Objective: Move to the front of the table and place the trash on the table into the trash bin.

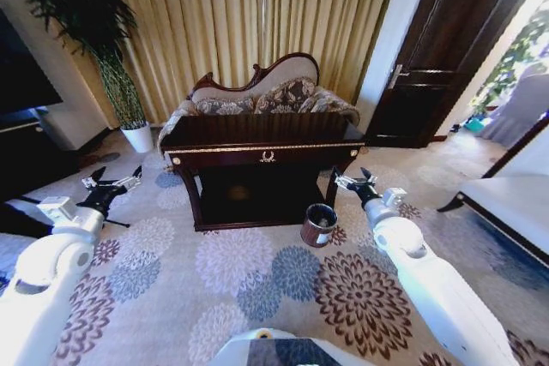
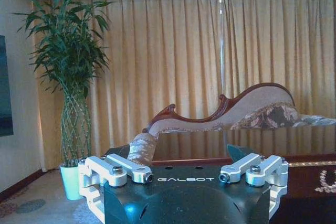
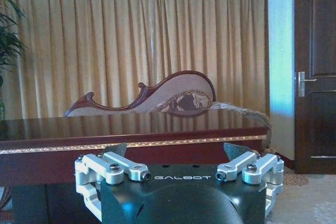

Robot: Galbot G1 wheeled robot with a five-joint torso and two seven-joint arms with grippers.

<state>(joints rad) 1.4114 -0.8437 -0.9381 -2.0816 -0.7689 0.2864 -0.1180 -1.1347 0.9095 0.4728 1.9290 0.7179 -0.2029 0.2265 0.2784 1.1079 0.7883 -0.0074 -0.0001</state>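
The dark glossy table (image 1: pixel 266 150) with gold trim stands straight ahead across the carpet, and its top (image 3: pixel 131 127) reflects the curtains. No trash can be made out on it from here. The trash bin (image 1: pixel 318 225), a small reddish-brown bucket, sits on the floor by the table's front right leg. My left gripper (image 1: pixel 116 176) is held out in the air, open and holding nothing, left of the table. My right gripper (image 1: pixel 352 176) hovers open and likewise without a load just above and right of the bin. In both wrist views the jaws stand spread apart.
A carved-back floral sofa (image 1: pixel 257 96) stands behind the table before gold curtains. A tall plant in a white pot (image 1: pixel 137 136) is at the back left, a dark door (image 1: pixel 446 49) at the back right. Pale furniture (image 1: pixel 515 203) lines the right side. Flowered carpet (image 1: pixel 257 280) lies before me.
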